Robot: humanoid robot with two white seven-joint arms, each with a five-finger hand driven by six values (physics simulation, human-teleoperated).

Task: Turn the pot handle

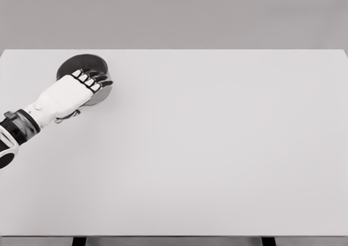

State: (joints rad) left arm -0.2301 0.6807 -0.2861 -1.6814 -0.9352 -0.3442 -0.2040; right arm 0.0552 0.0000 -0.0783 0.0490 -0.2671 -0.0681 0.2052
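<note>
One pot (81, 65) sits under my left hand (68, 96), a dark round pot near the far left part of the white tabletop (217, 148). Its rim curves out beyond my fingers (93, 78) on the far side, and a strip of its lighter grey wall shows just to the right of and below them. My hand covers the near part of the pot, so I cannot see the handle from here. My fingers are curled over the pot's near rim, their dark tips pointing into or onto the bowl, the four white knuckles lined up in a row across it. They look bent rather than spread, but whether they actually grip the rim or the handle or merely rest on top I cannot tell, since the contact is hidden beneath my own palm. A small dark bit, perhaps my thumb, peeks out below the palm on the near side. My left arm (16, 129) comes in from the lower left edge, white forearm with a black wrist band, angled up and rightward toward the pot. Out to the right of my fingers and toward me, the tabletop runs on pale and flat to its edges, with a grey wall (174, 14) behind it.
</note>
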